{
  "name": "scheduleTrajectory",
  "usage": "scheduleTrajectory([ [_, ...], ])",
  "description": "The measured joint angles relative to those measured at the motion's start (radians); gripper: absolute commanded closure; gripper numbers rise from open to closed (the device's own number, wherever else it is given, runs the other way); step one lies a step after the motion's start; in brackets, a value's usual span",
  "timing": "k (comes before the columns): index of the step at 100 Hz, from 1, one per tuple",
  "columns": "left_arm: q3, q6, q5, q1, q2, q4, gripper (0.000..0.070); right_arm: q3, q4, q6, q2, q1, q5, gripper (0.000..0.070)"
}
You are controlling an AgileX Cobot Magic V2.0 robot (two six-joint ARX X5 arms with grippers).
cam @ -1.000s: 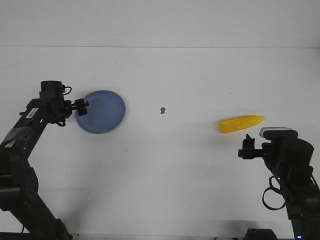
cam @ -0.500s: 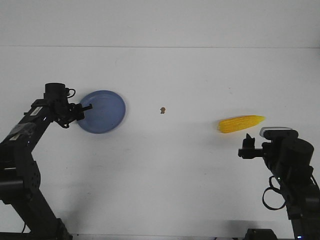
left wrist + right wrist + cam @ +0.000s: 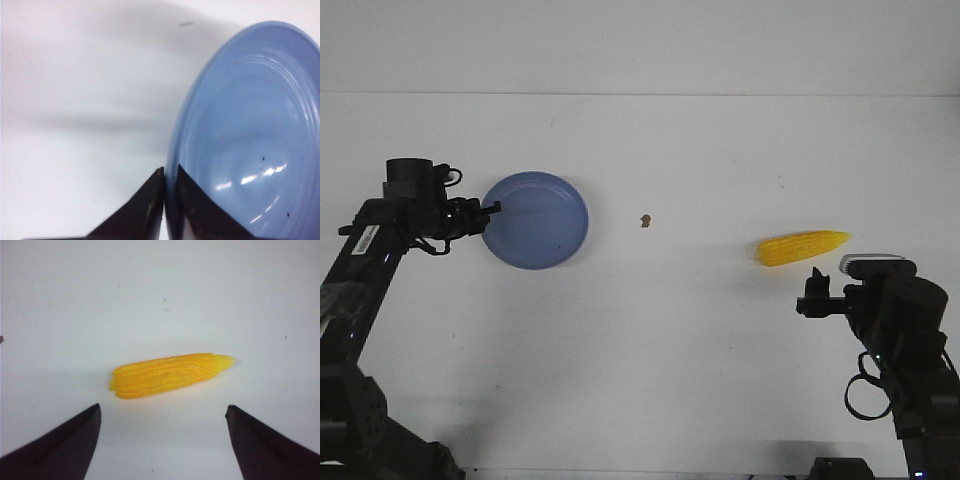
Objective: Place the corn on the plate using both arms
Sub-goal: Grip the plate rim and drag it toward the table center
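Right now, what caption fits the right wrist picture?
Open right tool waits over the corn lying on the white table.

White table (image 3: 720, 370): corn (image 3: 802, 247), small brown speck (image 3: 645, 220).

Robot lab, bare white tabletop (image 3: 680, 340), plain wall (image 3: 640, 45)

The plate (image 3: 250, 140) is cut off by the left wrist view's edges; a small brown speck (image 3: 645, 220) cannot be identified.
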Motion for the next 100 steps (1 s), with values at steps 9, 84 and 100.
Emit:
scheduleTrajectory([
  [9,-0.011,0.021,0.044,-0.035,-0.056,-0.024,0.0693,0.0,0.0,0.0,0.0,0.0,0.0,0.017],
  [84,-0.424,0.047,0.156,-0.483,-0.153,0.132,0.0692,0.0,0.0,0.0,0.0,0.0,-0.002,0.0171],
  [100,-0.43,0.046,0.156,-0.496,-0.153,0.135,0.0689,0.0,0.0,0.0,0.0,0.0,-0.002,0.017],
])
